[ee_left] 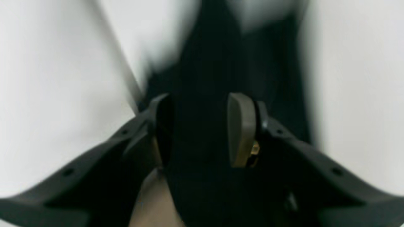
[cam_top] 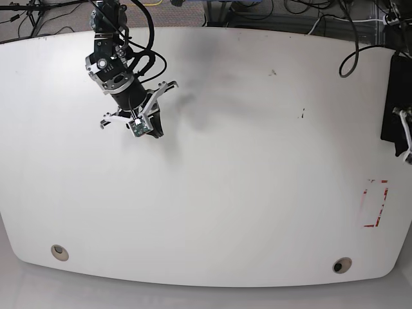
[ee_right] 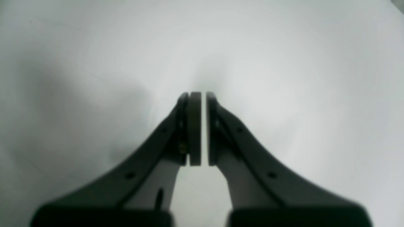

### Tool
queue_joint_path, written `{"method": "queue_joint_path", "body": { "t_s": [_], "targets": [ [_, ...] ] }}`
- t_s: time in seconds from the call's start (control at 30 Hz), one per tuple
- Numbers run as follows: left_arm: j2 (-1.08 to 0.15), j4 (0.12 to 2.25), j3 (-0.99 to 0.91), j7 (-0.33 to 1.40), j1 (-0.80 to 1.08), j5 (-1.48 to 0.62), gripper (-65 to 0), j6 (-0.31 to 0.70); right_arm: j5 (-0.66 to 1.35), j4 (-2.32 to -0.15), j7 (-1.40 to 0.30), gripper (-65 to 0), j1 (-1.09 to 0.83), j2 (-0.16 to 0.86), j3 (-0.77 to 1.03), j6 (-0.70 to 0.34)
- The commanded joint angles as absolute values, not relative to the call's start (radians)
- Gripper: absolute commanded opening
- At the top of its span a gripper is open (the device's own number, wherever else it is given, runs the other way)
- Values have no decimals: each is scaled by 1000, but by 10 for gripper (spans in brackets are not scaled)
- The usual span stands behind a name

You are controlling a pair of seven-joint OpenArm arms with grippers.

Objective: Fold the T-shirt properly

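The black T-shirt (cam_top: 391,96) is a dark bunch at the table's far right edge in the base view, partly cut off by the frame. My left gripper (cam_top: 407,138) is at that bunch. In the blurred left wrist view, black cloth of the T-shirt (ee_left: 221,56) fills the gap between the pads of the left gripper (ee_left: 199,96), whose jaws stand partly apart around it. My right gripper (cam_top: 138,125) hovers over the bare white table (cam_top: 244,161) at the back left. In the right wrist view the right gripper (ee_right: 199,94) is shut with nothing between its pads.
A red tape outline (cam_top: 376,203) marks the table near its right edge. Two round holes (cam_top: 59,252) (cam_top: 342,265) sit near the front edge. Cables (cam_top: 351,51) lie along the back edge.
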State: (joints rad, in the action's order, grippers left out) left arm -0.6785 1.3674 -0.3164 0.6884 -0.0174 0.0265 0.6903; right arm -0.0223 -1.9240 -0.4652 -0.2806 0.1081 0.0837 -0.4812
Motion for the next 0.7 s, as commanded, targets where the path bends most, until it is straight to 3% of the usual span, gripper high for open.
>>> {"method": "queue_joint_path", "body": {
  "t_s": [0.0, 0.33, 0.53, 0.67],
  "targets": [
    [-641, 1451, -320, 680, -21, 35, -389, 648, -13, -1942, -433, -628, -266, 120, 120, -475],
    [-289, 1656, -348, 337, 91, 127, -389, 473, -77, -1761, -111, -625, -298, 122, 249, -475],
    [-128, 1774, -403, 148, 243, 125, -389, 463, -71, -1718, -13, -626, -389, 122, 302, -475],
    [-44, 1860, -412, 125, 367, 125, -389, 463, -71, -1719, 15, -628, -476, 120, 321, -475]
  ]
}}
